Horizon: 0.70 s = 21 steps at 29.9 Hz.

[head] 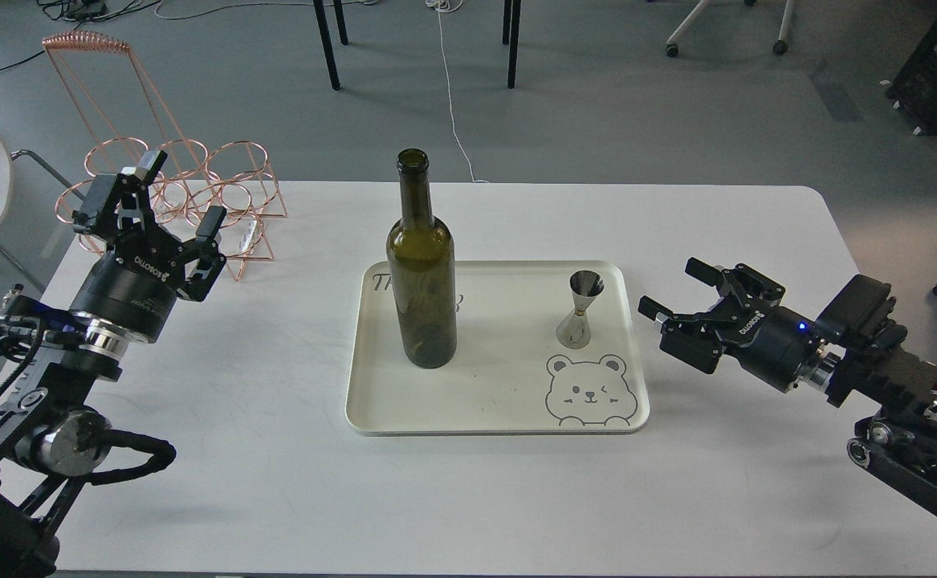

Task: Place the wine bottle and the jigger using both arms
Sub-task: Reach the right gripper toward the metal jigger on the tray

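Plainly, the left gripper [181, 193] is hovering with its two black fingers [213, 223] spread wide and nothing sitting between them. Just beyond those fingers, on the far side, a rose-gold wire bottle rack [187, 189] made of linked rings is standing at the table's far left corner, one of its wire edges lying close behind the fingertips. Whether finger and wire are touching cannot be told. Behind the fingers, the left arm [75, 353] is running back to the view's lower left edge.

The right gripper [675, 289] is likewise holding its fingers [654, 308] parted and pinching nothing. Those fingertips are pointing toward the right rim of a cream rectangular tray [484, 413], near it but apart from it. Just inside that rim, nearest the right fingers, the small shiny steel hourglass jigger [581, 310] is standing upright on the tray, above a printed bear face [590, 391]. Farther from the right fingers, on the tray's left half, the tall dark olive-green glass wine bottle [421, 265] is standing upright with its mouth open, well apart from both grippers. The right arm [877, 353] is leading away to the lower right edge.

Under everything, a white rounded table [235, 466] is carrying the tray, with grey floor [596, 104] lying beyond.
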Each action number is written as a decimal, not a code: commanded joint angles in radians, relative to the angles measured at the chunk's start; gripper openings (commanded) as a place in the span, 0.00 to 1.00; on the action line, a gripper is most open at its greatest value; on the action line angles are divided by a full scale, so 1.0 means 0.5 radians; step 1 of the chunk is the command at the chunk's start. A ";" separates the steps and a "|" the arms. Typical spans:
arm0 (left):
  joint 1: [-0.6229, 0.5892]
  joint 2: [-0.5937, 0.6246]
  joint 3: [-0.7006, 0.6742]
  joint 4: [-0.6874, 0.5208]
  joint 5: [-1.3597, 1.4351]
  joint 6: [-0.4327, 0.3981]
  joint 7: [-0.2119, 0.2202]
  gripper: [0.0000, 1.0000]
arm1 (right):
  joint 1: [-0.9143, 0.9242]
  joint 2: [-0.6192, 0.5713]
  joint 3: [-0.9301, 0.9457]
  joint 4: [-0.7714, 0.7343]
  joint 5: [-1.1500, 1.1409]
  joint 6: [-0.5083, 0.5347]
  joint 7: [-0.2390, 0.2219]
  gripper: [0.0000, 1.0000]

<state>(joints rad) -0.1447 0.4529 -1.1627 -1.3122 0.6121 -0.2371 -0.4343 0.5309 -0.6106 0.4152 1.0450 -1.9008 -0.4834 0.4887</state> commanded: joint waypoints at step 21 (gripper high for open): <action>0.001 -0.016 -0.003 0.001 0.000 -0.001 0.000 0.98 | 0.144 0.770 0.001 -0.804 -0.230 -0.011 0.000 0.70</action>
<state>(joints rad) -0.1444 0.4449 -1.1644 -1.3115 0.6120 -0.2364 -0.4343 0.5852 -0.2380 0.4142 0.6615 -2.0180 -0.4888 0.4886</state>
